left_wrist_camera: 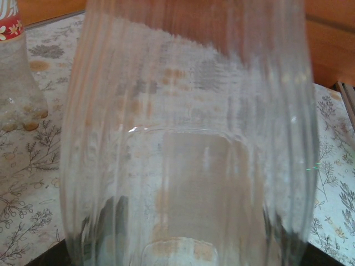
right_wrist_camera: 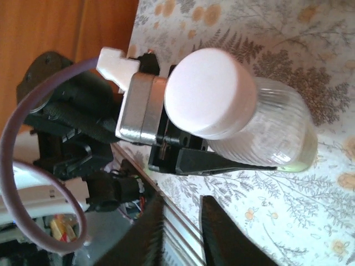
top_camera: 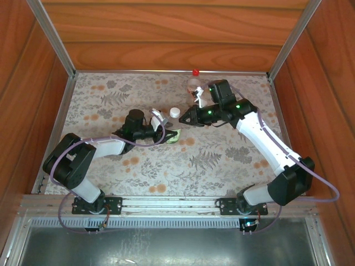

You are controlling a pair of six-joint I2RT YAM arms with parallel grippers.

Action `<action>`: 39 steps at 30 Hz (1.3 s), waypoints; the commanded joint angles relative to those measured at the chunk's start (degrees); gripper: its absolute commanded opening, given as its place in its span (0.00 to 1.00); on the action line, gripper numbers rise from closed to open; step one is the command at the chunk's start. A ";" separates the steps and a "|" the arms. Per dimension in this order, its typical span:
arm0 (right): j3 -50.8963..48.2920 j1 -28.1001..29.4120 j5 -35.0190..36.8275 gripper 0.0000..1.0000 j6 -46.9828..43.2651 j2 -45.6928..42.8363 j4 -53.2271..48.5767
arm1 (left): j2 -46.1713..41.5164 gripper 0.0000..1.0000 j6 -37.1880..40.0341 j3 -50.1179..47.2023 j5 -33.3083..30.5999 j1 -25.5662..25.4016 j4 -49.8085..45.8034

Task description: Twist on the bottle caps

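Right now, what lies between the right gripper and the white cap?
In the right wrist view, a black finger of the left gripper, clamped on the bottle, seems to cross the gap between the right gripper and the white cap, but the top view shows that gap clear.

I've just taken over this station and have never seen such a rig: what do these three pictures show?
Two robot arms are bolted to the near edge of a flower-print table. The overhead picture is taken from above and behind them. The other two come from cameras on their wrists. The left tool is clamped on a green-labelled bottle with a white cap on top. The right tool is open beside that cap, holding nothing. A second bottle, seemingly topped by a red cap, stands at the back.
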 commanded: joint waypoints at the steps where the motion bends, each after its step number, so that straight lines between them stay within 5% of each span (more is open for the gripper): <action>1: 5.73 -0.34 4.16 0.38 -7.04 1.61 -5.70 | -0.14 0.51 1.48 0.48 1.57 0.30 1.32; 7: 15.95 -0.18 9.83 0.61 -25.38 5.84 -14.27 | -1.14 0.51 5.15 -0.99 2.54 0.35 1.33; 14: 17.63 0.26 -0.49 0.76 -50.09 5.57 -15.77 | -1.86 0.52 7.98 -1.28 6.37 0.36 1.28; 23: 29.02 0.90 0.18 0.73 -66.25 15.14 -30.99 | -3.74 0.52 9.84 -2.60 7.50 0.31 1.38; 39: 36.50 3.87 2.33 0.54 -67.16 23.65 -35.51 | -4.27 0.52 9.16 -2.90 8.34 0.42 1.15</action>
